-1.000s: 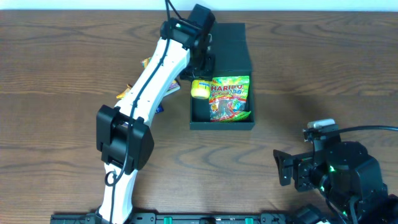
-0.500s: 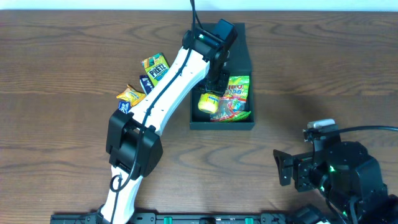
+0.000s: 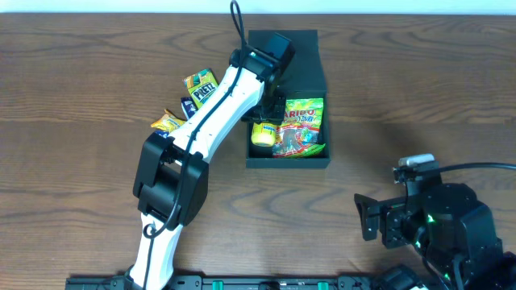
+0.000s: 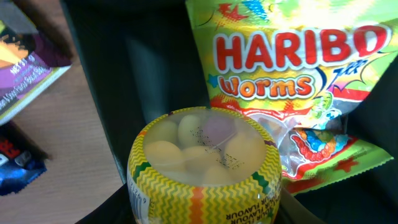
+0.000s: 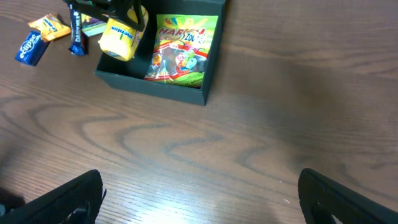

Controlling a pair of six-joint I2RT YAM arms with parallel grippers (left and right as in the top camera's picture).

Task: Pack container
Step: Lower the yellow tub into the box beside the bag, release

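1. The left fingers (image 3: 270, 119) are clamped on a yellow candy tub (image 3: 262, 135). It says "mentos" on the side and "FLAVOUR" on the band, with pale sweets under the clear top.
2. The container (image 3: 288, 162) sits right below those fingers, flap lid folded back on the far side. The tub is over its left part, close to the left wall. Can't tell if it's touching the floor.
3. Just right of the fingers, inside the box, is a green bag (image 3: 300, 129) reading "HARIBO Worms", and it runs up to the right wall.
4. Left of them, on the bench (image 3: 403, 97), lie loose packets, including a blue one (image 5: 31, 46) reading "eclipse".
5. The right fingers (image 5: 68, 199) are spread wide and holding nothing, with open wood between them and the box.
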